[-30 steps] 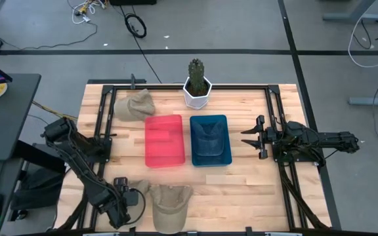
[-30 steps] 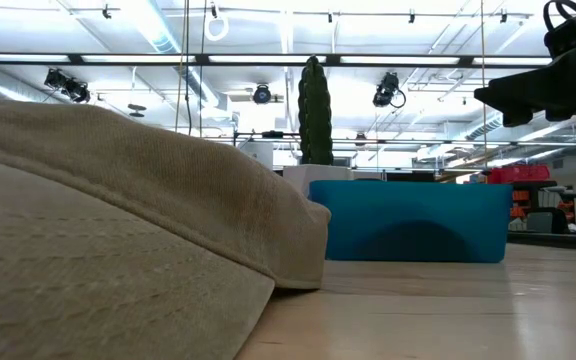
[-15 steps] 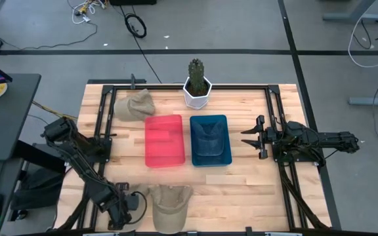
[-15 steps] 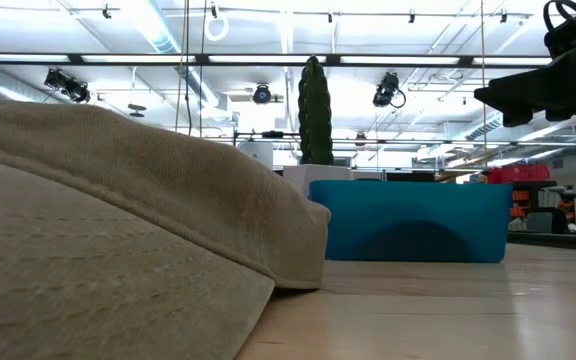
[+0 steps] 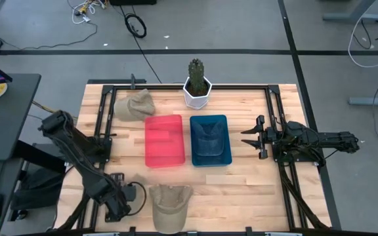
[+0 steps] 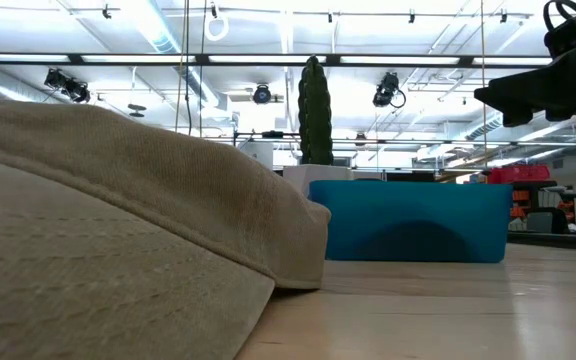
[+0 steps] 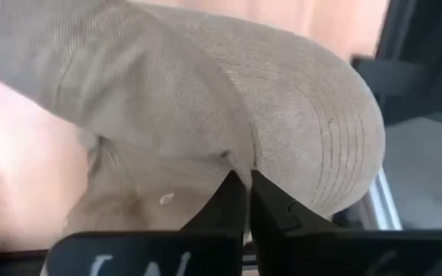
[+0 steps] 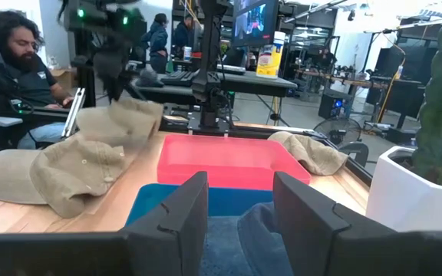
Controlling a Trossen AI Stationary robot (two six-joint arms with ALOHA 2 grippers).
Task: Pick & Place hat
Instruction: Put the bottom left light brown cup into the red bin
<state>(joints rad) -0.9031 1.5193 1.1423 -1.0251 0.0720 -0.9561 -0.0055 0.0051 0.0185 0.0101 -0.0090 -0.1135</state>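
A tan hat [image 5: 170, 204] lies by the table's near edge and fills the left of the low view [image 6: 118, 220]. My left gripper [image 5: 135, 194] is to its left, shut on another tan hat. A third tan hat [image 5: 134, 105] lies at the far left. A dark blue hat [image 5: 210, 136] rests inside the blue bin [image 5: 227, 157]. My right gripper [image 5: 251, 136] hovers open to the right of that bin, nothing between its fingers [image 8: 240, 207]. My left gripper pinches the held hat's cloth between its two fingers where the crown meets the stitched brim [image 7: 235, 157], on the hat's left side. The fingers point nearly straight down. The hat is being lifted off the table.
A red bin [image 5: 164, 140] stands beside the blue bin at mid table. A cactus in a white pot [image 5: 197, 85] stands at the far edge. Black frame rails [image 5: 100, 131] run along both sides. A seated person [image 8: 10, 61] shows beyond the table.
My left gripper has shut on the tan hat left of the one at the near edge. The edge of the hat that reached toward it is now gathered in. The rest of the hat has been lifted with the gripper.
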